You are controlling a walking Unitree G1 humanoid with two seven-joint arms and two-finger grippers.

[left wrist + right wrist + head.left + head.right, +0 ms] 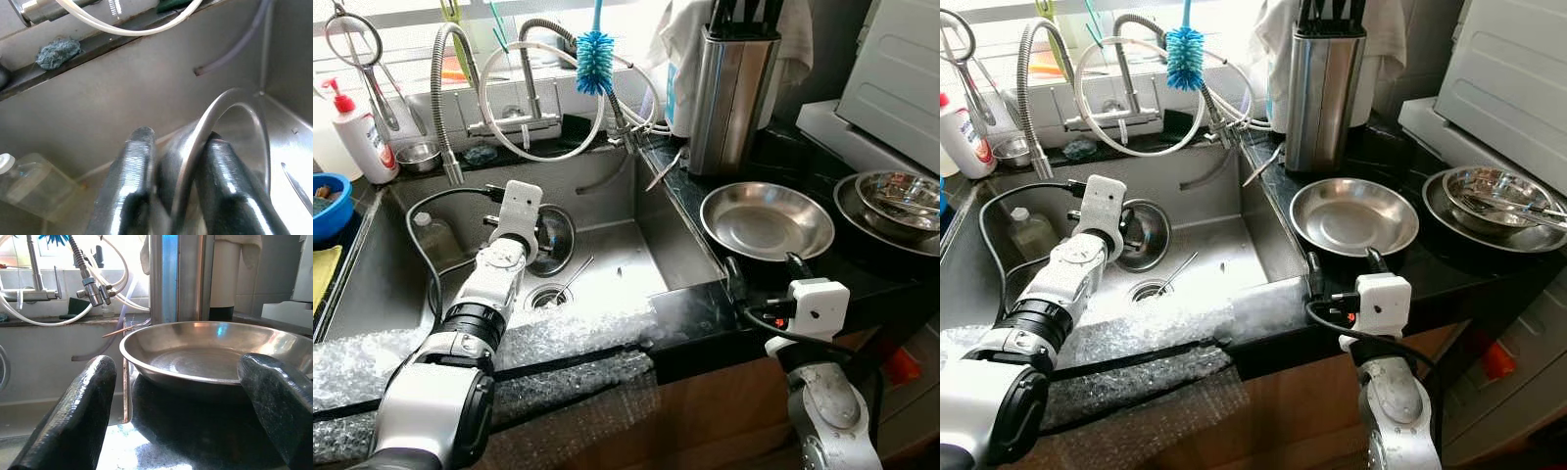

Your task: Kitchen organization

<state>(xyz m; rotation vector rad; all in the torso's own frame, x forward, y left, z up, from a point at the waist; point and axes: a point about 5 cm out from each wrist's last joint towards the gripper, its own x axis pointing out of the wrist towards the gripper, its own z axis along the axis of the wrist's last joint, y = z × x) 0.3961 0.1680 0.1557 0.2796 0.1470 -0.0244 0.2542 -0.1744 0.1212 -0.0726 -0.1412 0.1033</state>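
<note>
Bowl [551, 240] on edge, mouth rightward.

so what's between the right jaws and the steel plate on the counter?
Bare black countertop; right gripper open before the steel plate, seen in right wrist view.

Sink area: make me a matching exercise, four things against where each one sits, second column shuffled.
Things:
1. small steel bowl
2. wide steel pan
3. blue bottle brush
4. knife block

Places:
A. on the black counter, just ahead of the right gripper
B. hanging above the sink's back edge
C. standing behind the pan, at the sink's corner
D. inside the sink, rim between the left gripper's fingers

Pairs: 1-D, 2-A, 3-B, 4-C
</note>
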